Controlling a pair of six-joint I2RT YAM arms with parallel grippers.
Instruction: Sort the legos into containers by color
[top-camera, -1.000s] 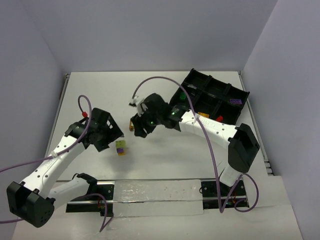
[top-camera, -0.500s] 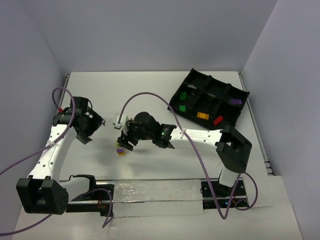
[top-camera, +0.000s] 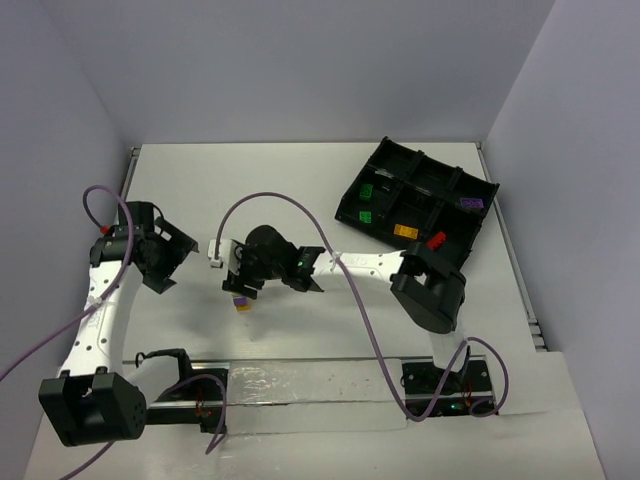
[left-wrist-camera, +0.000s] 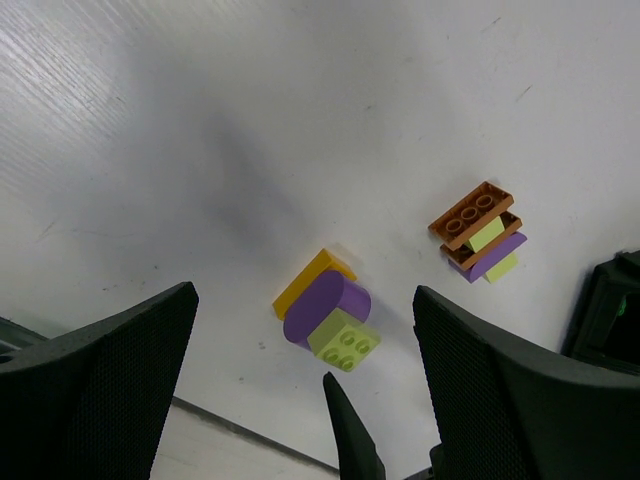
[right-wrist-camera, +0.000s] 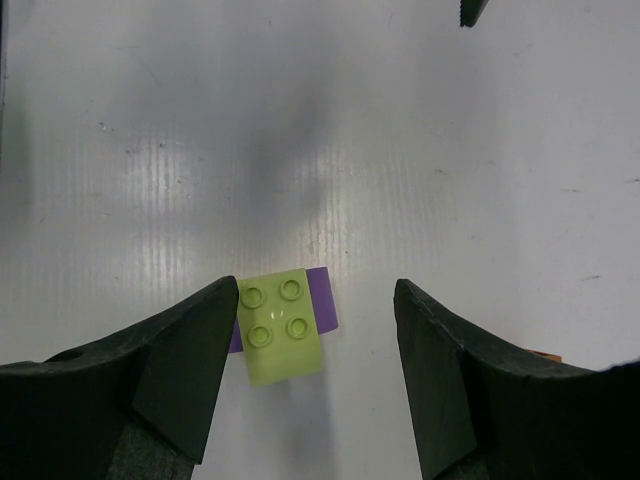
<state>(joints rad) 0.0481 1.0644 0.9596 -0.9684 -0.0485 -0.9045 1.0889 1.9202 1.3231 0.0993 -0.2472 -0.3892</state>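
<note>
A: Right tool?
B: Spread, pinching nothing. It hangs low over 1 lego cluster on the bench. Yellow-green brick on top, purple beneath. The cluster sits between the fingers, closer to 1 side.
A: Left tool?
B: Spread wide, empty, well left of that cluster. Its camera shows a 2nd cluster nearby: brown, yellow-green, purple.
A: Containers?
B: Black divided tray, far right of the bench. Green, orange, red and purple bricks lie in it.
</note>
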